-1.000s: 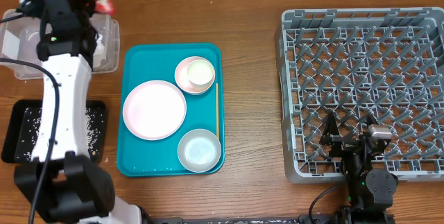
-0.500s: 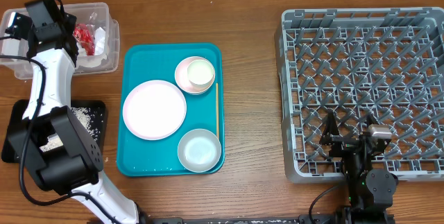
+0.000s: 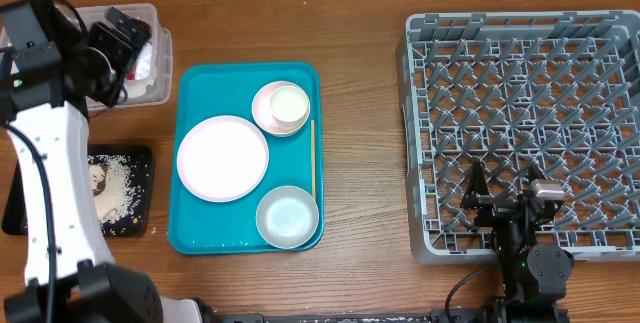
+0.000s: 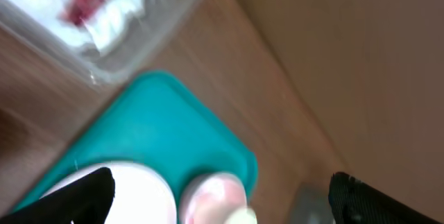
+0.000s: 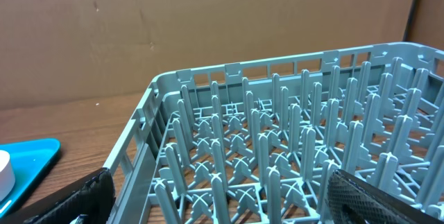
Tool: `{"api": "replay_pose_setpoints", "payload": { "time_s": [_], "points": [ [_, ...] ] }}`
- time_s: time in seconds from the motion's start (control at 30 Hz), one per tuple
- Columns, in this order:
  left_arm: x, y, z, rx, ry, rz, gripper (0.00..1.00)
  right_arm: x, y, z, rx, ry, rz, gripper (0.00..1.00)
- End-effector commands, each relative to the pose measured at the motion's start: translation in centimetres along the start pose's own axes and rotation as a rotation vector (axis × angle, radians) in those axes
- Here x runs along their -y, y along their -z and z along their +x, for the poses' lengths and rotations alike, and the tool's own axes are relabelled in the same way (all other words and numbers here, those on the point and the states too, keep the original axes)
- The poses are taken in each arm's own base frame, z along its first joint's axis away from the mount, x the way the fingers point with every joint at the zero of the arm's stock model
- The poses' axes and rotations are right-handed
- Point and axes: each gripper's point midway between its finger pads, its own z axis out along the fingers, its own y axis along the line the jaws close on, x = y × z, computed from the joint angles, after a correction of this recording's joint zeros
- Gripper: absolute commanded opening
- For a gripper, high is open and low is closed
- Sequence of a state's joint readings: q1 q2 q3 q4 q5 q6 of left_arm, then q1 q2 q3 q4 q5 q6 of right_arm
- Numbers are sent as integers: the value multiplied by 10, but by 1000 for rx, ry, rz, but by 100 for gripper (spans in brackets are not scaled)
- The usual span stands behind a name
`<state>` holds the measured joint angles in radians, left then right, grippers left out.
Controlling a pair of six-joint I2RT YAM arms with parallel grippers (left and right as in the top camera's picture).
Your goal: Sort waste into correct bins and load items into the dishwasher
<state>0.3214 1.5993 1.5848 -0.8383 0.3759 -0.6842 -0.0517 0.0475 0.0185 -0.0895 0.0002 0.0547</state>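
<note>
My left gripper (image 3: 127,35) hangs open over the clear bin (image 3: 157,91) at the back left, with nothing between its fingers. In the blurred left wrist view that clear bin (image 4: 149,40) holds red and white waste (image 4: 94,5), and the gripper (image 4: 222,207) faces the teal tray (image 4: 163,130). The teal tray (image 3: 200,83) carries a white plate (image 3: 222,158), a pink bowl (image 3: 266,109) with a pale cup (image 3: 288,105) in it, a light blue bowl (image 3: 288,215) and a chopstick (image 3: 312,158). My right gripper (image 3: 505,188) rests open at the front edge of the grey dish rack (image 3: 525,83).
A black bin (image 3: 135,163) with pale food scraps sits at the front left, partly under my left arm. In the right wrist view, the dish rack (image 5: 277,134) fills the frame between the open fingers (image 5: 87,200), and the tray's corner (image 5: 31,158) shows at the left.
My left gripper has opened over the clear bin and the red and white waste now lies inside. The left arm has since swung, uncovering the black bin. The right arm has not moved.
</note>
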Motion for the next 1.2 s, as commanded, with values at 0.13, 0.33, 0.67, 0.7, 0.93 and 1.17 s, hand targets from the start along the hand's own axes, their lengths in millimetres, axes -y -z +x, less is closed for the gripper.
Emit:
{"api": "replay_pose_setpoints", "payload": {
  "time_s": [0.13,0.33,0.67,0.7,0.93,1.17],
  "points": [
    [-73,20,6,79,174,-380,100,0,0,2,3,3,-1,100],
    [-148,63,-13,274,476,-658,100,0,0,2,3,3,-1,100],
    [-181,86,-22,286,451,-761,100,1,0,2,4,3,0,100],
    [-183,88,-21,289,442,-779,100,2,0,1,5,4,10,100],
    [-182,87,-22,290,443,-774,100,-52,13,-49,176,-158,-314,100],
    [-182,87,-22,290,443,-774,100,-133,81,-89,102,-504,-932,100]
  ]
}}
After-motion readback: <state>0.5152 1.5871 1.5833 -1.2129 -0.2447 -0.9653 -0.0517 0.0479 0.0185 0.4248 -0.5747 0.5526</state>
